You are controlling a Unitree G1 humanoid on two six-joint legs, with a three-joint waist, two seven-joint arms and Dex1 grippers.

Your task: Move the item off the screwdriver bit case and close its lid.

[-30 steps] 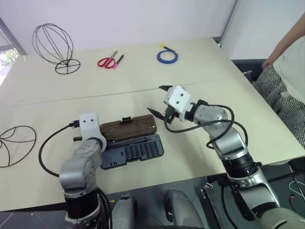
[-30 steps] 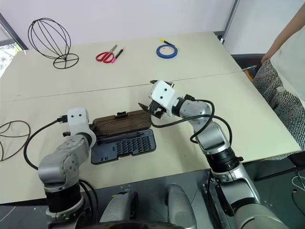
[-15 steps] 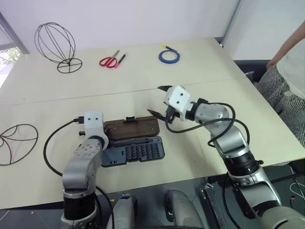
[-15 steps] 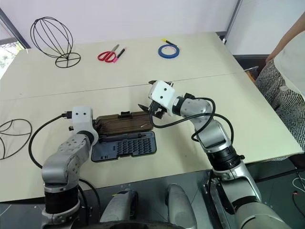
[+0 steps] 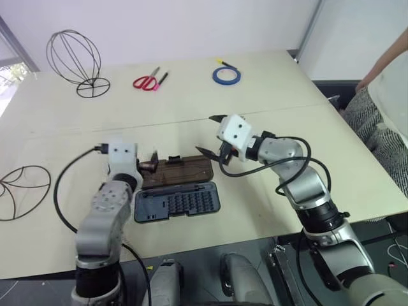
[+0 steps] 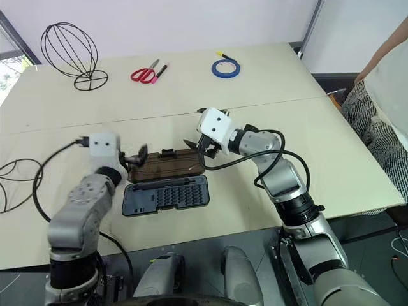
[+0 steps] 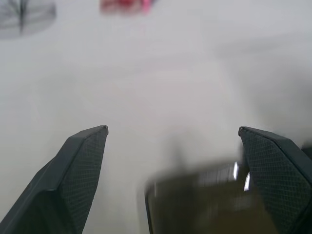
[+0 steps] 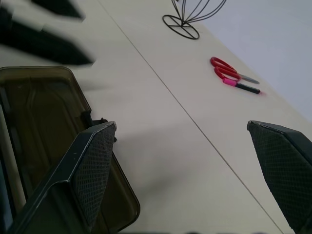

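Lid (image 5: 182,169) between left claw (image 5: 153,164), right claw (image 5: 213,135).

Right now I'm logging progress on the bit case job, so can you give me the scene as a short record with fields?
case: screwdriver bit case open on the table, bits showing
lid: brown lid folded back flat, not closed
wire frames: one wire frame upright at the far left corner; another wire frame lying at the left edge; neither on the case
left gripper: open, at the lid's left end
right gripper: open, by the lid's right end
other: scissors, tape roll
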